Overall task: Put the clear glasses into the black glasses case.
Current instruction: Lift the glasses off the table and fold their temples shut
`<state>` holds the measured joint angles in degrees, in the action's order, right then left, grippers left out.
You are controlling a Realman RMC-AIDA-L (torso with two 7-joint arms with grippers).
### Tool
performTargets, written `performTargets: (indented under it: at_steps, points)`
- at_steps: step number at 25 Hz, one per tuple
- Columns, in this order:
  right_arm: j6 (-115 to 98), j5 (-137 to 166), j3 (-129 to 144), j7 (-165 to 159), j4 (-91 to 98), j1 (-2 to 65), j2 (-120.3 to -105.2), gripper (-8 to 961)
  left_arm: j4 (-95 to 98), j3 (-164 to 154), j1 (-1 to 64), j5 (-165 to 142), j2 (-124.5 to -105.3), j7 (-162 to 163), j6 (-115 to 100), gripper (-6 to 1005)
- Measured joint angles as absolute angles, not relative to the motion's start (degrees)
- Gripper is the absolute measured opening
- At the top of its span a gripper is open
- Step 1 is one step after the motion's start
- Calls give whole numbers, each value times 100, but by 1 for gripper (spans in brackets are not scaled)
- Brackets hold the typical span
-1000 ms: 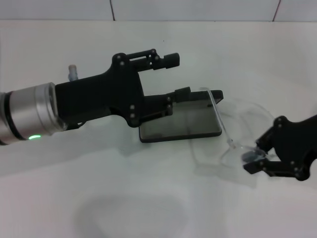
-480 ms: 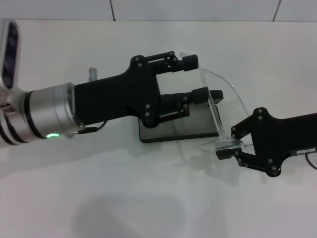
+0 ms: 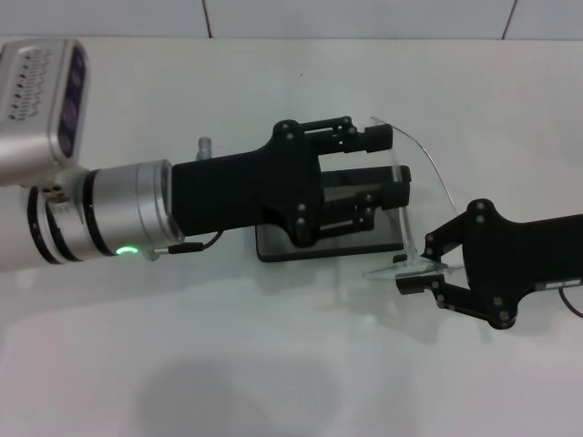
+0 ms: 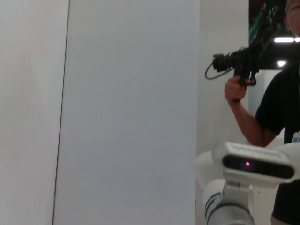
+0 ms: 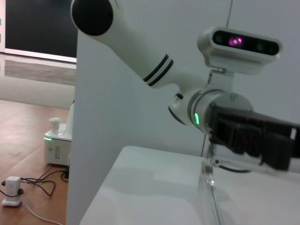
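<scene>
Clear glasses (image 3: 407, 215) are held in the air by the open black glasses case (image 3: 364, 238), faint and hard to trace, one arm pinched in the right pincer (image 3: 412, 270). Left pincer (image 3: 393, 164), fingers spread, hides most of the case on the tabletop (image 3: 273, 346).

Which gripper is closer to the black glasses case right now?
Left. The left gripper reaches over the black glasses case, its fingers open above it. The right gripper sits just off the case's right edge, shut on the clear glasses.
</scene>
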<state>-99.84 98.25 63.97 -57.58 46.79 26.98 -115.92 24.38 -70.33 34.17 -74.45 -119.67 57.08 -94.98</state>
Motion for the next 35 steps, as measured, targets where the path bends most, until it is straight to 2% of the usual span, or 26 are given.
performTargets:
  at_steps: [35]
  points:
    - [-10180, 9788, 6543, -5441, 4705, 2551, -11573, 117, 2645, -7243, 3624, -8028, -11973, 6326, -9511, 584]
